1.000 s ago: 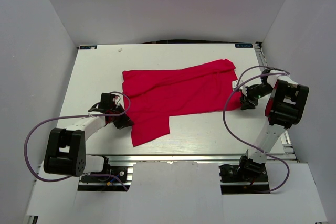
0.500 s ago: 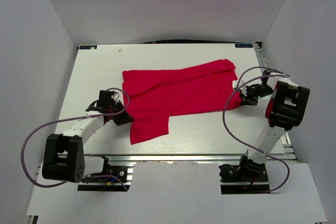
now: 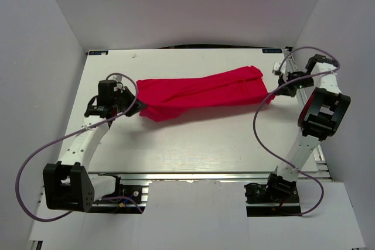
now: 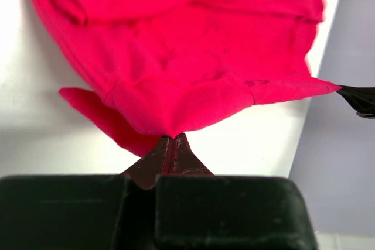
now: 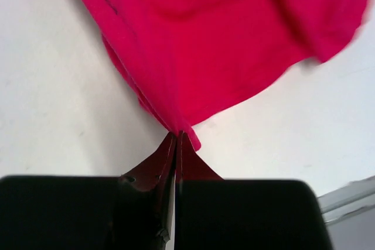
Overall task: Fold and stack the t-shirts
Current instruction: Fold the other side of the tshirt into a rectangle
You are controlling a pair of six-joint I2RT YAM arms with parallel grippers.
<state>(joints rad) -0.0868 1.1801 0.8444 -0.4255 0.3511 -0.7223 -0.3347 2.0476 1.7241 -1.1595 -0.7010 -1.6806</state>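
White tabletop [image 3: 193, 144], seen from above, enclosed by plain pale walls [image 3: 176, 4] on three sides. Two robot arms are mounted at the near edge, each trailing a looping purple cable [image 3: 29, 168].

A bright red t-shirt [image 3: 202, 93] lies across the far half of the table, pulled into a long, rumpled band between the two arms. The band runs from the left side to the right, with its right end a little farther back than its left. Soft folds and creases run along its length, and a shadow falls on the table along its near edge.

The left gripper [image 3: 136, 105] is at the shirt's left end. Its wrist camera shows the two fingers pressed together with a point of red fabric pinched between the tips. From there the cloth fans out away from the fingers, and a loose flap hangs lower on the left.

The right gripper [image 3: 274, 91] is at the shirt's right end, close to the table's right edge. Its wrist camera likewise shows the fingers closed tight on a gathered corner of the fabric, with the shirt spreading away above the white surface.

Whether the middle of the shirt touches the table cannot be told.
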